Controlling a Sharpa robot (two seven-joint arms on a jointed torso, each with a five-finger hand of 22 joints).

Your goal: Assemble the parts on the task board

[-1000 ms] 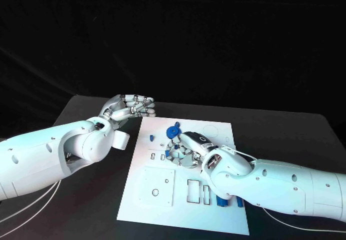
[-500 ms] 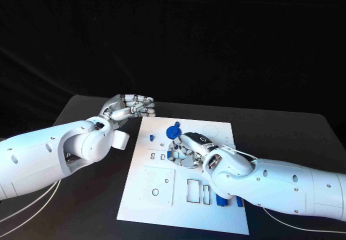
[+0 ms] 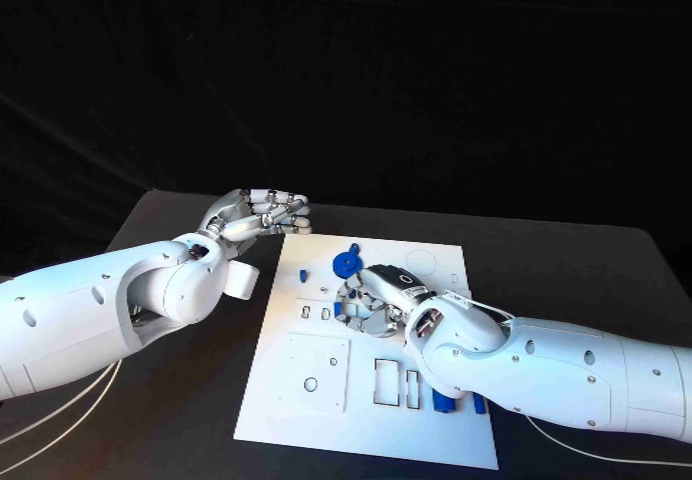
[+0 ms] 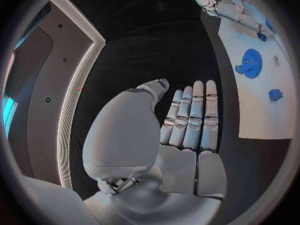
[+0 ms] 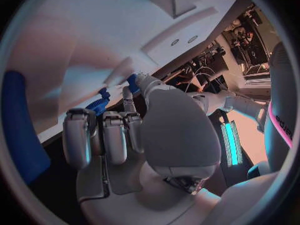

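Observation:
The white task board [image 3: 310, 400] lies in the middle of the black table. A blue gear [image 3: 346, 263] stands on its far part, also in the left wrist view [image 4: 251, 63]. A small blue peg [image 3: 304, 273] sits left of the gear. My right hand [image 3: 372, 297] is held above the board just below the gear, fingers curled. In the right wrist view a small blue part [image 5: 100, 105] shows between its thumb and fingertips. My left hand [image 3: 260, 212] hovers off the board's far left corner, holding nothing, its fingers [image 4: 190, 117] half curled.
More blue parts [image 3: 440, 400] lie on the board's near right, partly under my right forearm. Rectangular slots [image 3: 387, 380] and a square plate with a hole [image 3: 312, 372] mark the near half. Black table surrounds the board.

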